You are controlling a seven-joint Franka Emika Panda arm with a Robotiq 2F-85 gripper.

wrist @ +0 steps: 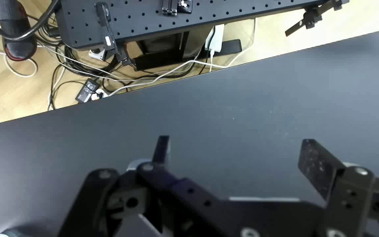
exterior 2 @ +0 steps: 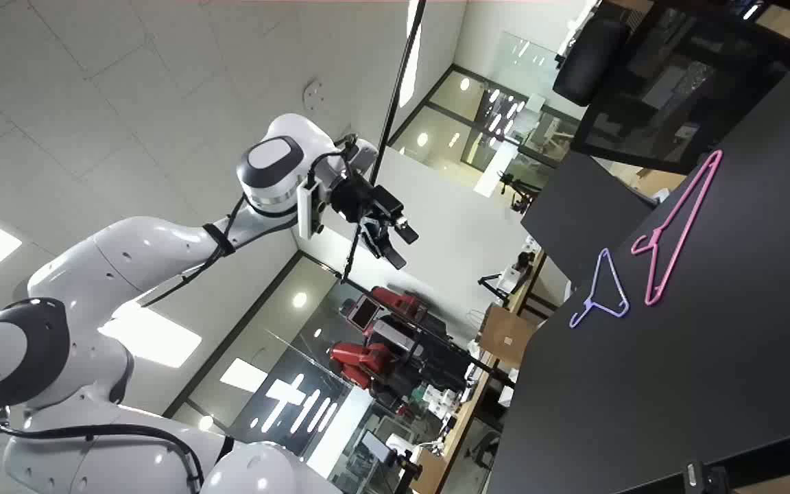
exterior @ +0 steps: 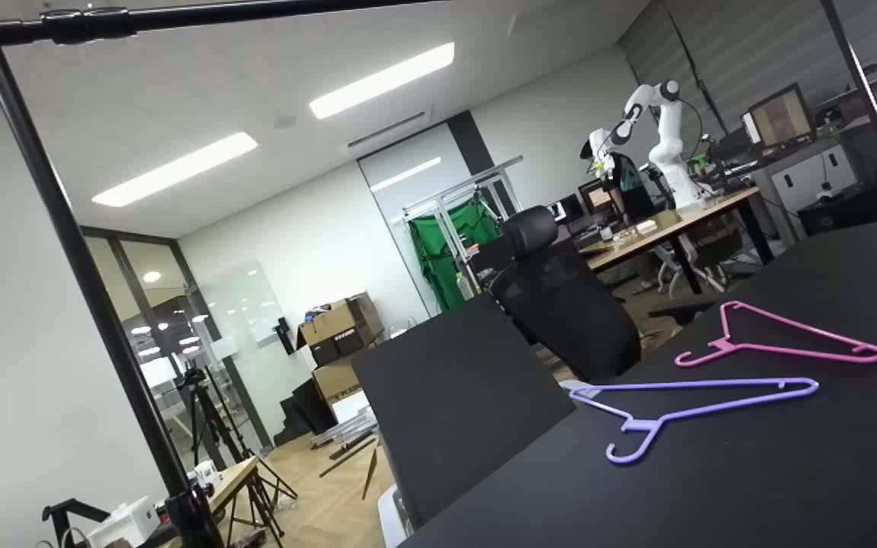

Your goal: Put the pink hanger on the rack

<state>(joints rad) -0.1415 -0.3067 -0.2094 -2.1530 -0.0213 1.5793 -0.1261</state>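
Observation:
The pink hanger (exterior: 796, 352) lies flat on the black table in both exterior views, its hook near the junction (exterior 2: 655, 239). The lavender hanger (exterior: 644, 425) lies beside it, apart from it; it also shows in an exterior view (exterior 2: 590, 302). The black rack shows its upright pole (exterior: 88, 266) and top bar (exterior: 218, 12) in an exterior view; its thin bar (exterior 2: 398, 89) also passes behind my wrist. My gripper (exterior 2: 400, 245) is raised in the air, away from the hangers. In the wrist view its fingers (wrist: 237, 141) are wide apart with nothing between them. No hanger shows there.
The black table (exterior: 751, 495) has an edge with floor, cables (wrist: 163, 77) and a perforated black board (wrist: 137, 16) beyond it in the wrist view. A black chair (exterior: 575, 312) and a dark panel (exterior: 461, 403) stand by the table. Another white arm (exterior: 667, 144) is far back.

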